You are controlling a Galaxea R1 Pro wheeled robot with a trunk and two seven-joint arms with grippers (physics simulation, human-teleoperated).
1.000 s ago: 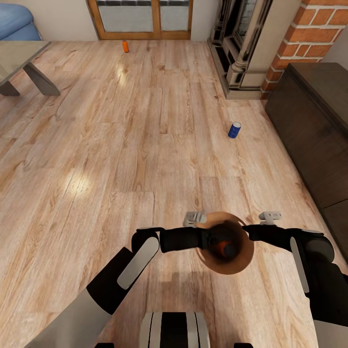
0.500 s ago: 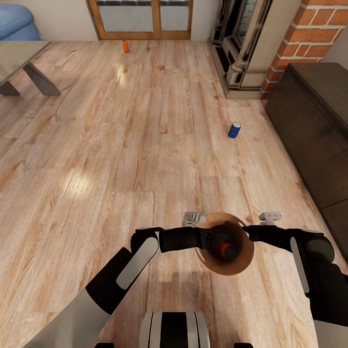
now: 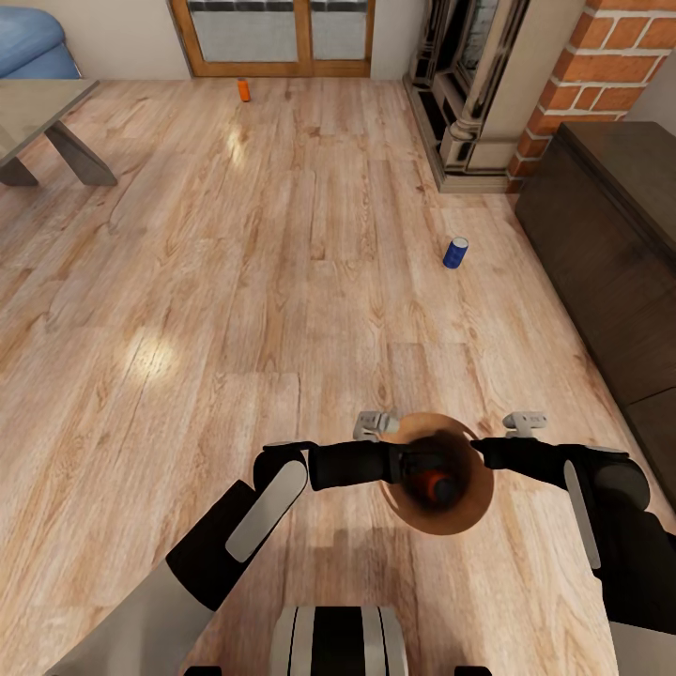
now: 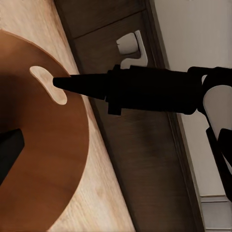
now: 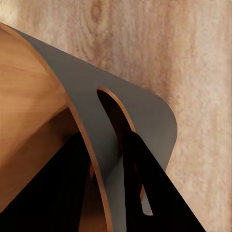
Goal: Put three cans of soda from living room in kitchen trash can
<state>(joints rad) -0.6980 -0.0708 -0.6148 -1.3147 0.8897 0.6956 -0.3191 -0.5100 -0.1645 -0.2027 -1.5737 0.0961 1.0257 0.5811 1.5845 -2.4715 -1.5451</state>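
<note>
The brown copper-coloured trash can (image 3: pixel 469 512) hangs in front of my trunk above the living room floor, held by my right gripper alone. An orange soda can (image 3: pixel 434 484) lies in its dark inside. My left gripper (image 3: pixel 406 465) is inside the bin's mouth and my right gripper (image 3: pixel 481 453) grips the right rim. In the right wrist view the black fingers (image 5: pixel 150 188) straddle the bin wall (image 5: pixel 29 96) at a handle slot. The left wrist view looks along the bin's wall (image 4: pixel 43 159). A blue soda can (image 3: pixel 455 252) stands on the floor ahead on the right. A second orange can (image 3: pixel 244 90) stands far off by the glass door.
A dark wood cabinet (image 3: pixel 610 244) runs along the right. The stone fireplace (image 3: pixel 469 84) and brick chimney (image 3: pixel 610 56) rise behind it. A low table (image 3: pixel 42 113) and the blue sofa (image 3: pixel 28 42) stand at far left. The wood-framed glass door (image 3: pixel 272 33) closes the far wall.
</note>
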